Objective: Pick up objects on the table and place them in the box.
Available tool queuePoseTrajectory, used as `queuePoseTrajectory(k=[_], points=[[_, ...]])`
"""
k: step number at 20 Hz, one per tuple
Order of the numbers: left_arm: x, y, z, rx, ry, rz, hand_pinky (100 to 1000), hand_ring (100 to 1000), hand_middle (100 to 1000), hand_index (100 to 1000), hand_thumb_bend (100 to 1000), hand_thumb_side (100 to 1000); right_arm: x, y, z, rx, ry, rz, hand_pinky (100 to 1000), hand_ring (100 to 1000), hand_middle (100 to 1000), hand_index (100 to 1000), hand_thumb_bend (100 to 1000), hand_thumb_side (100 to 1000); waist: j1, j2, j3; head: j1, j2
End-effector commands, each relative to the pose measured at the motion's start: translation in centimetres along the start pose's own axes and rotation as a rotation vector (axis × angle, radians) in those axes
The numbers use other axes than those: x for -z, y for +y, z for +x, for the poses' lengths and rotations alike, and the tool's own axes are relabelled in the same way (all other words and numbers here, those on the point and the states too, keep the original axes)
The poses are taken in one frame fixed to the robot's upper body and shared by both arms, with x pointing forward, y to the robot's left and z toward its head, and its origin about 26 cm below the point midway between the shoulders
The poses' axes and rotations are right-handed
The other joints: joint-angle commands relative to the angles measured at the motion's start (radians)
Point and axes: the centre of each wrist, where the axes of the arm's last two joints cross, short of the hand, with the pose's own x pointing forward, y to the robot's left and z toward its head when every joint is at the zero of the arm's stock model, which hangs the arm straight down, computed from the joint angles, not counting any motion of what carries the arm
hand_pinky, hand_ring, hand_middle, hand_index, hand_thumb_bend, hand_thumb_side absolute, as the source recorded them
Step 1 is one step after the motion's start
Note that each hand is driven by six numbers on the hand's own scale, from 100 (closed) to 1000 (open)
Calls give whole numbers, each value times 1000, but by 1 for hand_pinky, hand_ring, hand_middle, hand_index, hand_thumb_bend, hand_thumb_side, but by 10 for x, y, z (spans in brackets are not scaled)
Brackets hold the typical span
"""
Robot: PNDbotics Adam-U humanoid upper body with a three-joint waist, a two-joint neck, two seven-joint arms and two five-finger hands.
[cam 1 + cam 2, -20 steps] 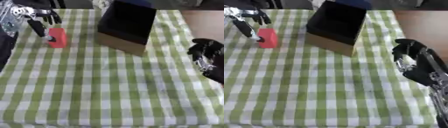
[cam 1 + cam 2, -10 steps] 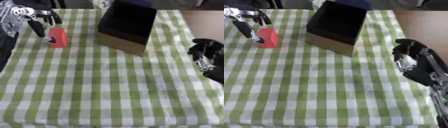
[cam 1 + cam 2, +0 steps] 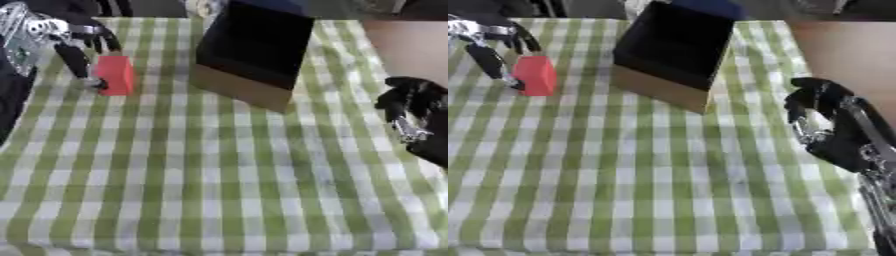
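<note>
At the table's far left corner, red block [image 3: 115, 75] stands upright on the green-and-white checked cloth [image 3: 219, 170]. Left hand [image 3: 66, 42] is right at it: one long finger runs down along the block's left side with its tip touching near the base, other fingers curl over behind the top. Fingers bracket the block, so it reads as grasped, though contact on the far side is hidden. Block's base looks to be on the cloth; cannot tell if it is lifted at all.

Box [image 3: 254, 50], black inside with tan cardboard outer wall, sits tilted at the far centre, open face upward, just right of the block with a strip of bare cloth between them.

Right hand [image 3: 829, 125] is at the right edge of the table, fingers curled inward, holding nothing, well apart from the box.

Block is near the cloth's left and far edges. Wide open cloth across the middle and near side. Bare tabletop [image 3: 842, 45] shows beyond the cloth at far right.
</note>
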Motion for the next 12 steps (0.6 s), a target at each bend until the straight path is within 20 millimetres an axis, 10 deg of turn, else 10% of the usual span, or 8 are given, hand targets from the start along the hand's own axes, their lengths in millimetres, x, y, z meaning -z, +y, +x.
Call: queuePoseTrajectory(k=[1, 12], points=[[-7, 10, -4, 13, 15, 27, 835, 777, 786, 867, 577, 182, 1, -7, 4, -21, -12, 3, 793, 671, 622, 828, 100, 354, 1, -19, 0, 0, 10], [7, -9, -1, -11, 42, 26, 802, 718, 714, 843, 526, 138, 2, -6, 4, -16, -16, 3, 793, 671, 621, 828, 100, 357, 0, -15, -7, 1, 10]])
